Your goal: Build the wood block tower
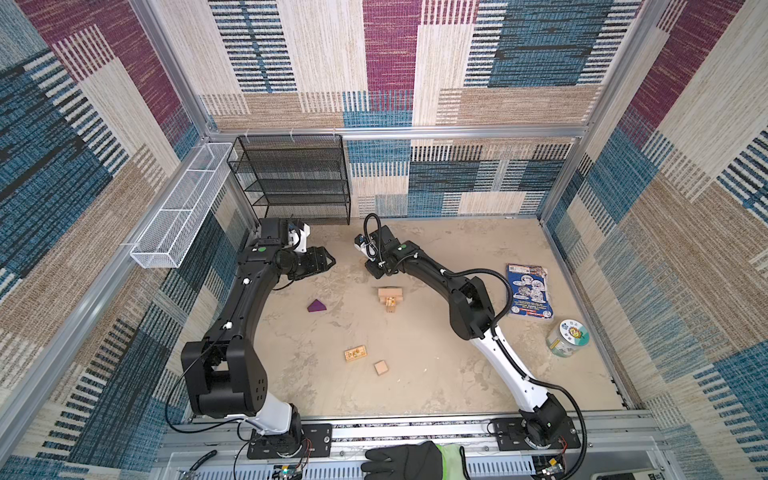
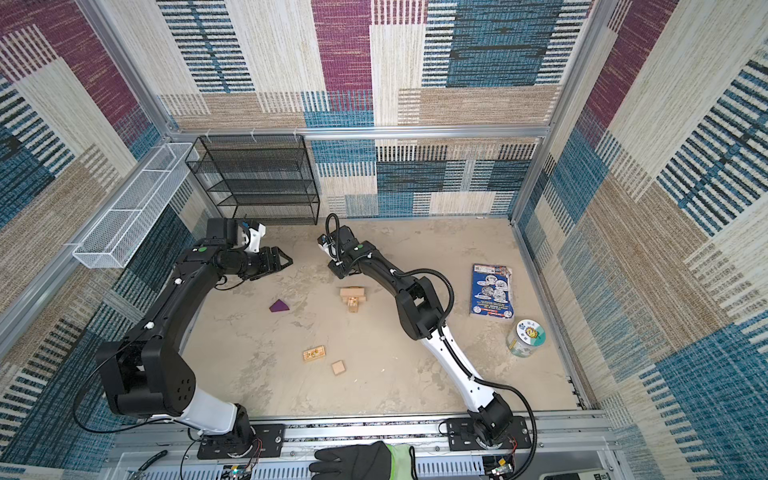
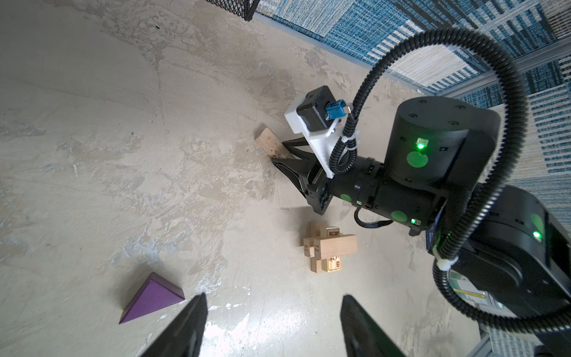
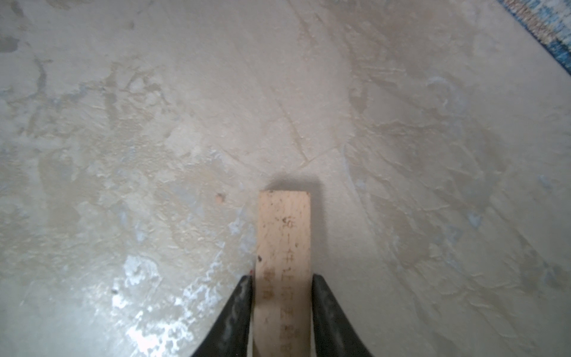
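The tower is a low stack of pale wood blocks laid crosswise at mid-floor. Behind it, low over the floor, my right gripper is shut on a pale printed wood block, which sticks out past the fingertips. My left gripper hangs open and empty at the back left. The purple wedge lies left of the tower. A printed block and a cube lie loose nearer the front.
A black mesh rack stands at the back left, with a white wire basket on the left wall. A blue booklet and a clear jar sit at the right. An empty glove rests on the front rail.
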Controlling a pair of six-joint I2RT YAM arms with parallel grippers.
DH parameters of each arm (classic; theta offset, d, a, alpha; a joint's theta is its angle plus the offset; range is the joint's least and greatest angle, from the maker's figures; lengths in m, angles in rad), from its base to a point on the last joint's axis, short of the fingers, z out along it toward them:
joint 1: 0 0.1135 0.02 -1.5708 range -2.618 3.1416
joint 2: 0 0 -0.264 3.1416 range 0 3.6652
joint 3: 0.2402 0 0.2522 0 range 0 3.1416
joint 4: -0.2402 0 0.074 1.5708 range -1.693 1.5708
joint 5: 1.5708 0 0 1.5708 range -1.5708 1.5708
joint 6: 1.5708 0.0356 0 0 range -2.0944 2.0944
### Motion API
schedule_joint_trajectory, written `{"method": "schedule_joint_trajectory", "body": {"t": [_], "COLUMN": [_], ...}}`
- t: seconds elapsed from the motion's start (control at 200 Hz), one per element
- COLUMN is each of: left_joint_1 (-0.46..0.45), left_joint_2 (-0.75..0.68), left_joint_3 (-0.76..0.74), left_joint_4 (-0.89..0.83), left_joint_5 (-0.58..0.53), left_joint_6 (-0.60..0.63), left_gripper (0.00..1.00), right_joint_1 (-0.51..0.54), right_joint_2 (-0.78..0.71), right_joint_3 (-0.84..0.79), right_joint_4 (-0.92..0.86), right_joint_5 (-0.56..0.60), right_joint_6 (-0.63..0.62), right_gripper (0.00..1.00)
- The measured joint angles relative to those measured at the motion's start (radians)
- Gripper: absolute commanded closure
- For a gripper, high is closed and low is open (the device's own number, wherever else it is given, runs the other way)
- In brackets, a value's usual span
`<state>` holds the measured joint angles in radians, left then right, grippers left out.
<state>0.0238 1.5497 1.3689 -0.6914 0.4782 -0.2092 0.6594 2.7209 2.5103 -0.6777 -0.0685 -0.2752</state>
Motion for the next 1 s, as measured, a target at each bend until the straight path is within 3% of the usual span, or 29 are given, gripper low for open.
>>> {"method": "schedule_joint_trajectory", "body": {"t": [0.546,1.002], "left_joint_1": [0.0,0.002], "left_joint_2": [0.001,0.003], "left_joint_3": [0.0,0.001], "left_joint_4": [0.0,0.0], "left_joint_5": [0.0,0.0], "left_joint_6": [0.0,0.0], "left_gripper": [0.27,0.27], "right_joint_1": [0.0,0.0], "right_joint_2": [0.0,0.006], "right_joint_3": [0.0,0.0], "right_joint_4": [0.019,0.03], "right_joint_5": [0.002,0.012], "right_joint_6": [0.006,0.009], "right_gripper": [0.63,0.75]}}
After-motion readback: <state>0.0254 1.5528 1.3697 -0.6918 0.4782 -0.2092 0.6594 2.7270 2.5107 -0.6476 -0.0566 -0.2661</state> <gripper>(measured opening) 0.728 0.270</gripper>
